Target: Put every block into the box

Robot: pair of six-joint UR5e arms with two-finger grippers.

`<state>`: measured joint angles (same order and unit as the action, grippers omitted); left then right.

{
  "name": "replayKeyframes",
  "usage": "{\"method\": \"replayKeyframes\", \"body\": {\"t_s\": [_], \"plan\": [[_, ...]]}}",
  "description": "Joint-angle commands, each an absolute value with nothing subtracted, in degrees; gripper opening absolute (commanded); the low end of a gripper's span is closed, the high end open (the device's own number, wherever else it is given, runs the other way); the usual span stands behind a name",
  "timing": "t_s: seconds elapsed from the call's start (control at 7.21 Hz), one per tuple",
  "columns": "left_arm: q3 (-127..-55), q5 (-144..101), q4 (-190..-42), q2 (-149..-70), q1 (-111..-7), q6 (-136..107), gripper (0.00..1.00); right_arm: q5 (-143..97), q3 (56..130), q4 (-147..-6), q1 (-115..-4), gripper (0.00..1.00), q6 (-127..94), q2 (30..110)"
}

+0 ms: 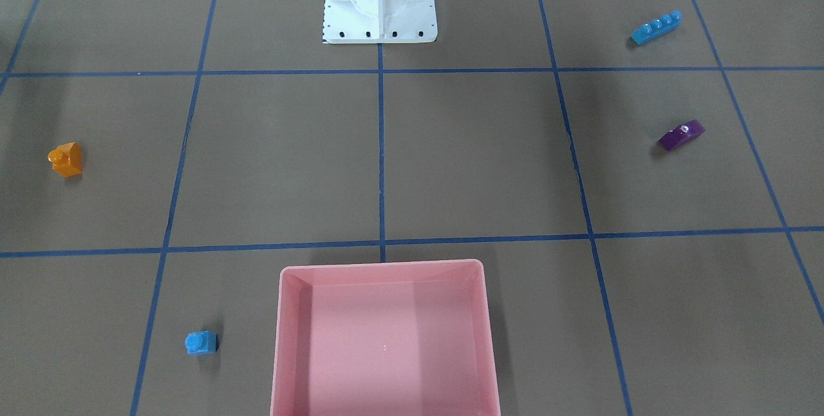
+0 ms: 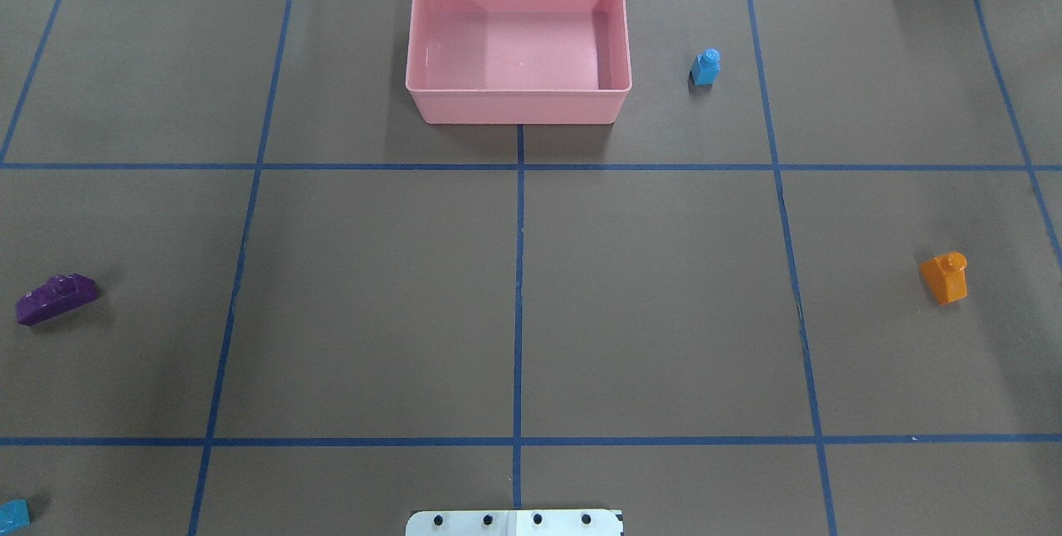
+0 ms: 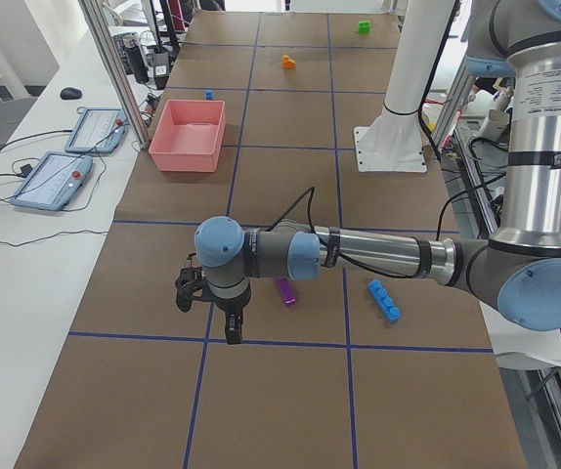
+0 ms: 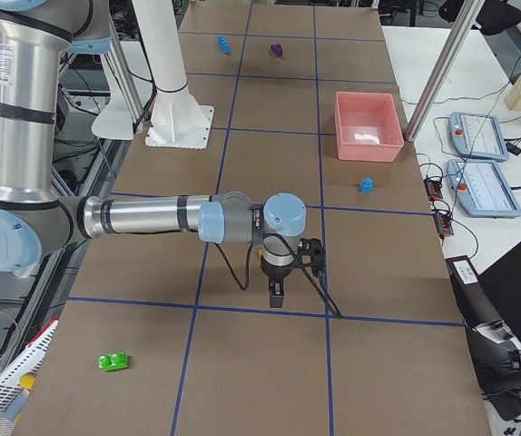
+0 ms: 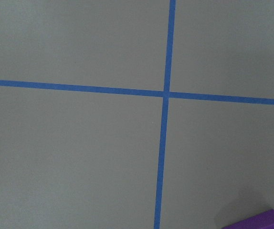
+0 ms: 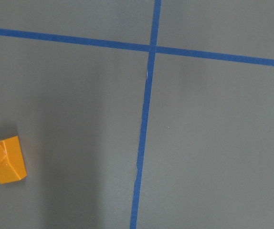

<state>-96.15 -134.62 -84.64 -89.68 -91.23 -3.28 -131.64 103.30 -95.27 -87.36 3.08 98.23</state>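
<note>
Table: I am looking at a wide table (image 2: 373,312) covered in brown paper and gridded with blue tape (image 2: 518,312). The broadest bare stretch runs down the middle, from the white metal robot base (image 1: 380,10) to the tray.
Left arm: the left arm (image 3: 378,256) reaches out level over the table from the robot's side.
Right arm: the right arm (image 4: 152,216) is stretched the same way at its own end.
Box: the shallow rectangular pink plastic tray (image 2: 518,109) sits at the table edge farthest from the robot, centred on the middle tape line. All five bricks lie outside it.
Left gripper: the left gripper (image 3: 233,330) points down above the paper, near the purple brick. I cannot tell whether its fingers are apart or together.
Right gripper: the right gripper (image 4: 277,295) points down close to a tape line. Again I cannot tell the finger state.
Long brick: the long blue four-stud plastic brick (image 1: 655,28) lies on the robot's left, close to the robot's edge.
Purple brick: the purple sloped plastic brick (image 2: 56,298) lies on the left, well apart from the tray.
Orange brick: the orange sloped plastic brick (image 2: 945,277) stands on the right with bare paper all round.
Green brick: the green two-stud plastic brick (image 4: 113,361) lies near the table's right end.
Tiny brick: the tiny blue one-stud plastic brick (image 2: 705,67) stands near the tray's right wall, not touching it.
</note>
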Motion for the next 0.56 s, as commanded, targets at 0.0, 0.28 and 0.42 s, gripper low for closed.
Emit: {"method": "replayKeyframes", "body": {"t_s": [0.0,0.28,0.42], "plan": [[-96.2,-134.6,-84.6,-89.6,-91.2,-3.3,1.0,-131.5,103.3,-95.3,-87.4,1.0,3.1,98.3],[-96.1,-134.6,-84.6,-89.6,-91.2,-2.9,1.0,-131.6,103.4,-95.3,-87.4,1.0,3.1,98.3],[-96.2,-134.7,-84.8,-89.2,-91.1,-2.7,1.0,-131.7,103.5,-95.3,-87.4,1.0,3.0,98.3]]}}
